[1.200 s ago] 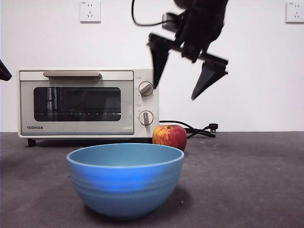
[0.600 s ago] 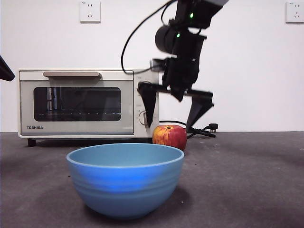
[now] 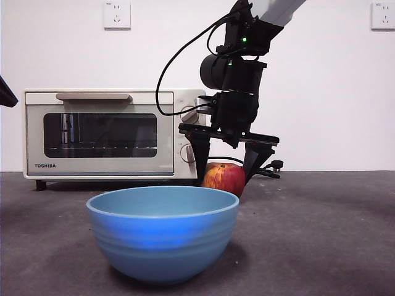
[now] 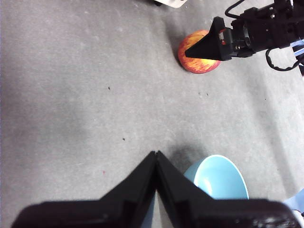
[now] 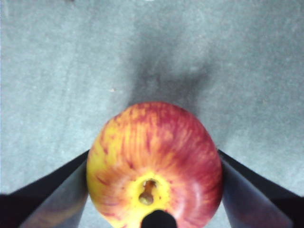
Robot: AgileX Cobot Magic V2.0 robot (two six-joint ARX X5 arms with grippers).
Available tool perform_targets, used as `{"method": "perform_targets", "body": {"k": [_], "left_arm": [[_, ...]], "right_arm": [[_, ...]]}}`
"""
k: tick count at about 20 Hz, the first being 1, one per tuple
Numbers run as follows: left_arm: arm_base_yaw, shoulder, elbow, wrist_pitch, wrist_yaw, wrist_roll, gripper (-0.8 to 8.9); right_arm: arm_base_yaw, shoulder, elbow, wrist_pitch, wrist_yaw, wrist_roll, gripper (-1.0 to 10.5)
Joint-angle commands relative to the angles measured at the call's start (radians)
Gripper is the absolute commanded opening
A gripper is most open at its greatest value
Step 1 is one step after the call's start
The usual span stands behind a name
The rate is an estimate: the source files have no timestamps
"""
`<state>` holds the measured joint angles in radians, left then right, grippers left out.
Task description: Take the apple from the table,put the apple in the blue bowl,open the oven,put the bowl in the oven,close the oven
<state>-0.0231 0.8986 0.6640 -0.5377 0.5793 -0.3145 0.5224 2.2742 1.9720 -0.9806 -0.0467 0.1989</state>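
Observation:
The red and yellow apple (image 3: 223, 177) rests on the dark grey table (image 3: 321, 234), just right of the cream oven (image 3: 111, 132), whose door is closed. My right gripper (image 3: 224, 176) has come down over the apple and has closed on it, one jaw against each side. In the right wrist view the apple (image 5: 154, 161) fills the gap between the jaws, stem dimple up. The blue bowl (image 3: 162, 231) stands empty in the foreground. In the left wrist view my left gripper (image 4: 156, 154) hangs shut, high above the table near the bowl (image 4: 218, 178), well away from the apple (image 4: 197, 59).
The oven's black cord and plug (image 3: 265, 168) lie on the table behind the apple. Two wall sockets (image 3: 117, 15) sit high on the white wall. The left arm shows only as a black tip (image 3: 5, 92) at the left edge.
My right gripper has dropped from above the oven's height down to the table and now straddles the apple. Apple, bowl and oven have not moved.

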Motion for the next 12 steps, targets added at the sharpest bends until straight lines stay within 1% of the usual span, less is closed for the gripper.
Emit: {"method": "perform_targets", "body": {"k": [1, 4, 8, 12], "left_arm": [[-0.003, 0.001, 0.000, -0.004, 0.000, 0.012, -0.05], [-0.003, 0.001, 0.000, -0.023, -0.003, 0.031, -0.05], [-0.003, 0.001, 0.000, -0.031, -0.003, 0.031, -0.05], [-0.003, 0.001, 0.000, -0.031, -0.003, 0.031, -0.05]], "right_arm": [[0.002, 0.006, 0.002, -0.037, -0.004, 0.002, -0.1], [0.003, -0.057, 0.004, -0.124, -0.002, -0.051, 0.0], [0.047, -0.169, 0.004, -0.244, -0.002, -0.097, 0.0], [0.127, -0.273, 0.004, -0.277, -0.001, -0.101, 0.0]]}}
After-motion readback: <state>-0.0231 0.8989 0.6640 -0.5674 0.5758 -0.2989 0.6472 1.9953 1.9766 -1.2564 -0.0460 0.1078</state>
